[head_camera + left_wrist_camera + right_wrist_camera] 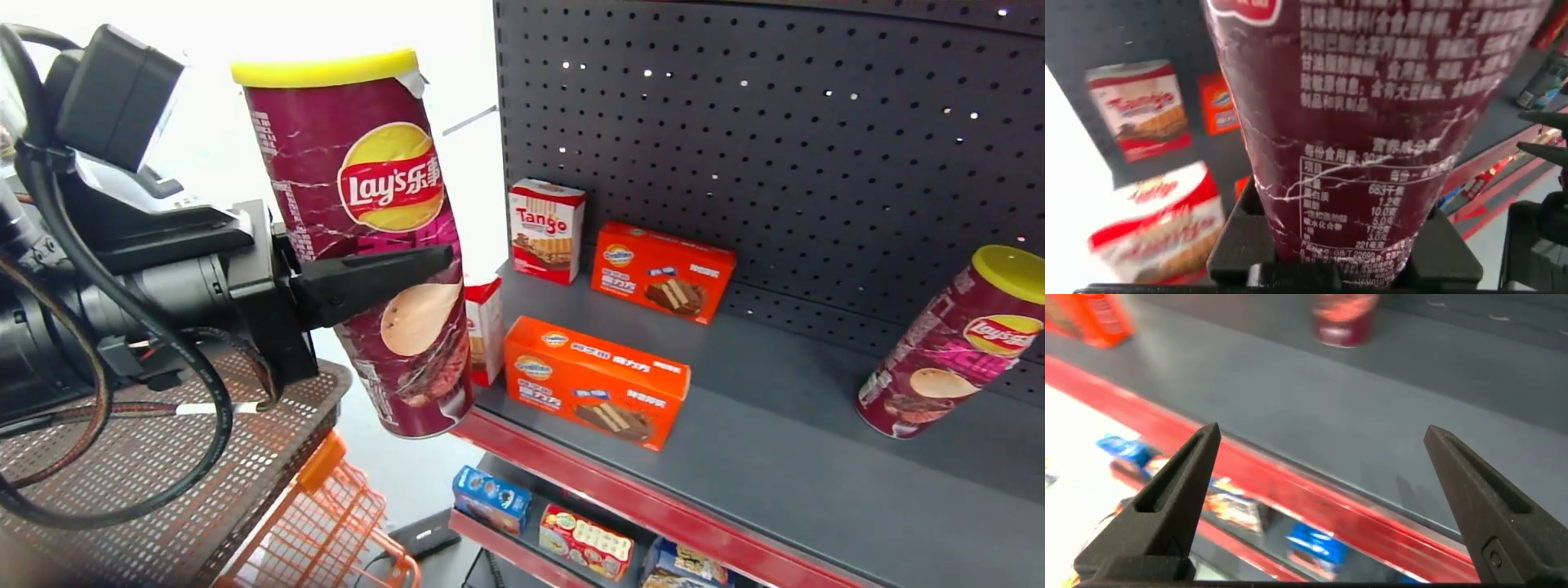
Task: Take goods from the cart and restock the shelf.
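Left jaws clamp the tilted chips can (359, 204), which might clip the shelf (620, 494) edge! Right jaws hang open.

Left gripper (420, 263) clamps chips can (359, 155); right gripper (1323, 433) gapes open

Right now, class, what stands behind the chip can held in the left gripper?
A red-and-white box stands behind the chip can, at the left end of the shelf. In the head view the can covers part of the box, so the box's full front cannot be seen there.
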`<state>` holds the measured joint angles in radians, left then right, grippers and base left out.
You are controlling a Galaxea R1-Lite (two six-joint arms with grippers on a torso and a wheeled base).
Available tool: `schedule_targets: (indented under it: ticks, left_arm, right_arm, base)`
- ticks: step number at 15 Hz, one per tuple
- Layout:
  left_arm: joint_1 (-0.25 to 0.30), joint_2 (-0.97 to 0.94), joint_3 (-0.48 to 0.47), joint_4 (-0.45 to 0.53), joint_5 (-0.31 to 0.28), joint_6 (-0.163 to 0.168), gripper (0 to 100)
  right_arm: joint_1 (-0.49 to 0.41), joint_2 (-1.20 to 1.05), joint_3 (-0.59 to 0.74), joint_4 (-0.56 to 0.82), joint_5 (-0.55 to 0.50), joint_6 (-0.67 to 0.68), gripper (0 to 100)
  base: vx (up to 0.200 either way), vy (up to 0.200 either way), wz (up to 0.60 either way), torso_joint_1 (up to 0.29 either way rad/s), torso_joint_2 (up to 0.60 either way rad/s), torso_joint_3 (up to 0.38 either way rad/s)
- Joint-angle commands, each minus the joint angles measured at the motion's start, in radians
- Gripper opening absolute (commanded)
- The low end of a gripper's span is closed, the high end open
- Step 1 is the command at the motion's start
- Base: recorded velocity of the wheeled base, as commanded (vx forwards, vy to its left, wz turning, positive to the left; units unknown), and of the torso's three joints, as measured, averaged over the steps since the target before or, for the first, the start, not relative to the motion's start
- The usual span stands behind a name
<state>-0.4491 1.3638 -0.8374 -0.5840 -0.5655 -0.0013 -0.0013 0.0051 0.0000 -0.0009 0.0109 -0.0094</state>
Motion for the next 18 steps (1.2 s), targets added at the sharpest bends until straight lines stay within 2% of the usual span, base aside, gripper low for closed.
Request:
schedule_targets:
  ticks: [1,10,18]
  left_arm:
    - [0.0,0.015,-0.003,0.003,-0.001,0.0,0]
    - [0.004,0.014,-0.003,0.003,-0.001,0.0,0]
    - [0.01,0.006,0.008,0.001,-0.001,0.0,0]
  right_arm:
    - [0.0,0.001,0.0,0.001,0.0,0.0,100]
    - [0.001,0.001,0.0,0.001,0.0,0.0,100]
    - [0.0,0.001,0.0,0.001,0.0,0.0,100]
  base:
    - [0.0,0.0,-0.6,0.012,0.0,-0.007]
    - [0.0,0.0,-0.6,0.003,0.0,0.002]
    - [0.0,0.0,0.0,0.0,0.0,0.0]
